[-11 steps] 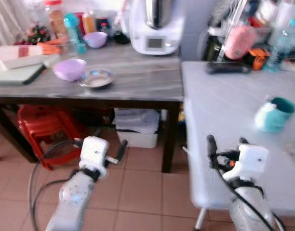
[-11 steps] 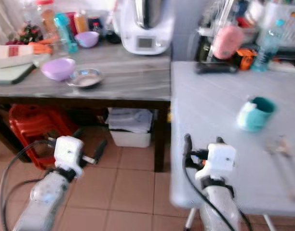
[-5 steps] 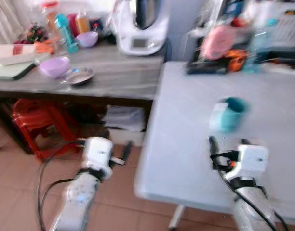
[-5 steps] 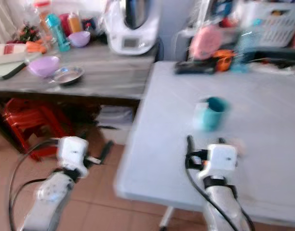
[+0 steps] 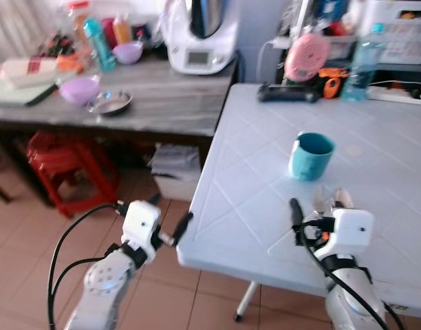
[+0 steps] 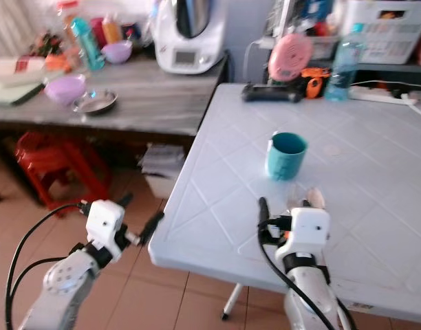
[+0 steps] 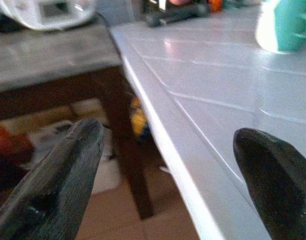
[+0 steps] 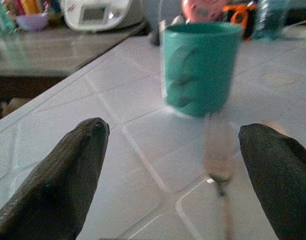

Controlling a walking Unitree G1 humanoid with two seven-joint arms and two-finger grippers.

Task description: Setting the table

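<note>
- Kitchen clutter fills the far left: a wooden side table (image 5: 162,113) carries a purple bowl (image 5: 79,89), a metal dish (image 5: 109,103) and a white kitchen machine (image 5: 201,34), with a red stool (image 5: 59,161) tucked beneath it.
- Off the corner of the white table (image 5: 252,172), the left gripper (image 5: 170,218) hangs over the tiled floor, its fingers spread wide and empty; it is moving.
- Mid-table stands the teal cup (image 5: 310,155), upright, probably placed for the setting.
- Just nearer the robot, what looks like cutlery (image 8: 216,157) lies flat on the tabletop, too blurred to name.
- Above the table's near edge, the right gripper (image 8: 175,165) points at cup and cutlery with fingers parted and nothing between them, seemingly lined up for a pick.
- Along the back edge, a water bottle (image 5: 358,63) and a pink round object (image 5: 305,57) stand well clear.
</note>
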